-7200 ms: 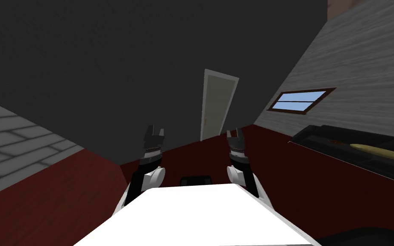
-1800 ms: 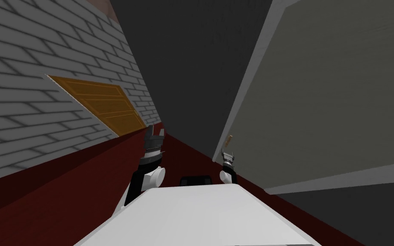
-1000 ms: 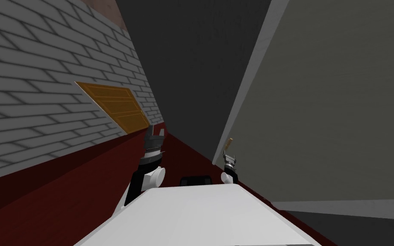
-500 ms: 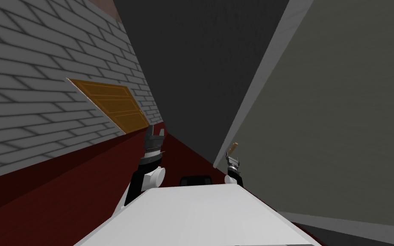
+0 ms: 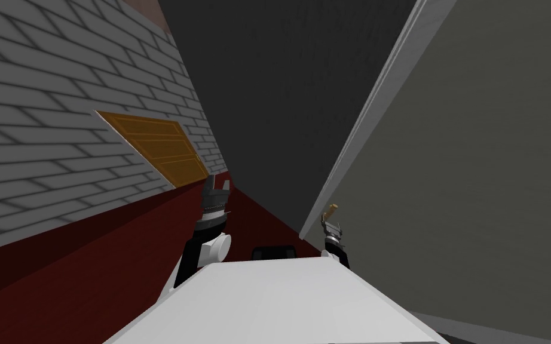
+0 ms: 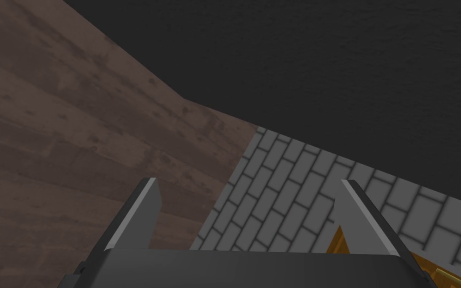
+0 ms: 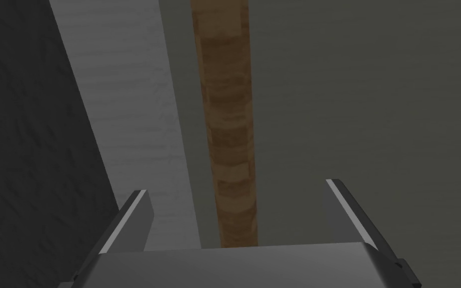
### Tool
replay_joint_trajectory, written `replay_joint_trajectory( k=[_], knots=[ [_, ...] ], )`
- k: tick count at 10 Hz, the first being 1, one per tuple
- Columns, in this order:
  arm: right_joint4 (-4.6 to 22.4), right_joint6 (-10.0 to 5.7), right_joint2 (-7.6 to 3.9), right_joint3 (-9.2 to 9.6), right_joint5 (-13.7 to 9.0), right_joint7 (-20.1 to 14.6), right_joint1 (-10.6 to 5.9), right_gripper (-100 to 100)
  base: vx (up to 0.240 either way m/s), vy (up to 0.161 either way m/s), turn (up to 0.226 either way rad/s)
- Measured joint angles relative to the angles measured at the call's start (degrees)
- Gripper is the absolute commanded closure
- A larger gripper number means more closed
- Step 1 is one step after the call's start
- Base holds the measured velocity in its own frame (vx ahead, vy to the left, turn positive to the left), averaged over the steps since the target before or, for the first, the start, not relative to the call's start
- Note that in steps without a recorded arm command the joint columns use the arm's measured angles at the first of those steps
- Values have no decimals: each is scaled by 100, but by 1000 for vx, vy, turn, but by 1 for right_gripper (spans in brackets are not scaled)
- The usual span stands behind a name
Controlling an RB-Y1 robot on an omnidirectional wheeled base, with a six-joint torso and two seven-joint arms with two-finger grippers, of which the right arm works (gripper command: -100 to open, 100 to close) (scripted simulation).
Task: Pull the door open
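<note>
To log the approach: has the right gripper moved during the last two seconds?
Yes. The right gripper has come closer to the handle, which now stands between its open fingers; earlier a clear gap separated them.

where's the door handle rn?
Right side in the head view: the brown door handle sits on the grey door beside its pale edge, between the open fingers of the right end effector, not yet gripped.
</note>
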Motion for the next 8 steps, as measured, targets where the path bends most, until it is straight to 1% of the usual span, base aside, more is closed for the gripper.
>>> replay_joint_trajectory(
  k=[1,2,3,4,5,6,7,8],
  knots=[
    [73,-23,-69,10,-2,-106,1,-100,137,-3,24],
    [26,-4,-162,1,-24,-182,72,-100,132,5,16],
    [34,-2,-253,5,-32,-281,124,-100,118,-4,6],
    [159,-42,-329,27,-23,-417,107,-100,128,10,0],
    [251,-84,-383,53,-16,-539,120,-100,44,18,-30],
    [268,-93,-386,56,-17,-565,138,100,-18,8,31],
    [252,-89,-371,68,-10,-552,127,100,-21,-7,-13],
    [254,-87,-382,52,-18,-545,127,100,-11,-8,14]
  ],
)
